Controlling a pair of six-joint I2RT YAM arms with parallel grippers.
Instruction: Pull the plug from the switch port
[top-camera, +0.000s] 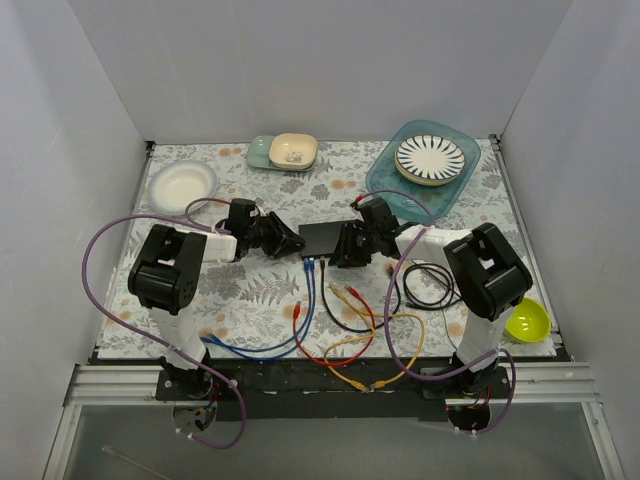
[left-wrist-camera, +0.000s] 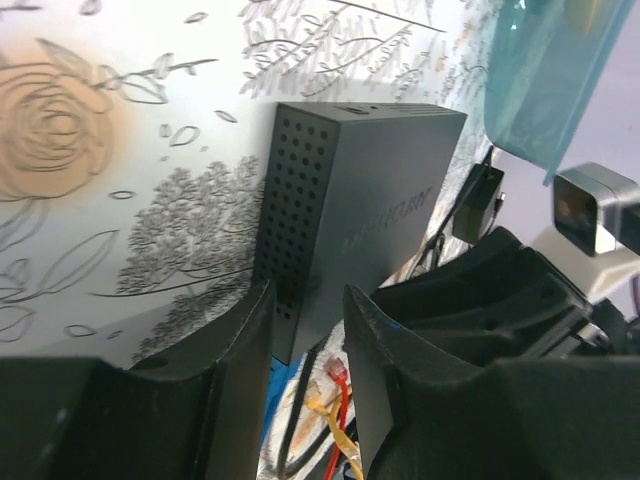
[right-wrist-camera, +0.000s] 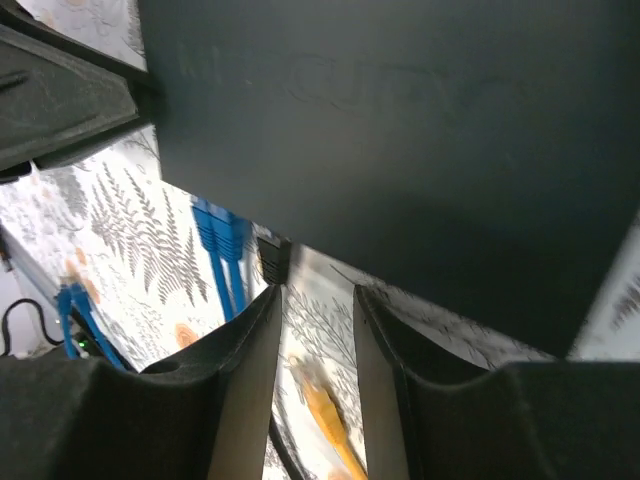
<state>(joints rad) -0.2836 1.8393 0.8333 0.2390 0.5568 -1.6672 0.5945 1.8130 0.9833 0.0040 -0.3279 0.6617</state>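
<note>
Left tool and right tool flank the black box

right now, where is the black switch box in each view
Top external: switch box mid-frame, between left hand and right hand.
Left wrist: switch box mid-frame.
Right wrist: switch box fills the upper frame.
Shared landmark: leaf-print tablecloth.

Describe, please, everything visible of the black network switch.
The network switch is a flat, matte black rectangular box lying on the floral tablecloth mid-table. One end is perforated; faint lettering marks its top. Blue cables are plugged into its near edge. The left gripper and right gripper flank it.
</note>
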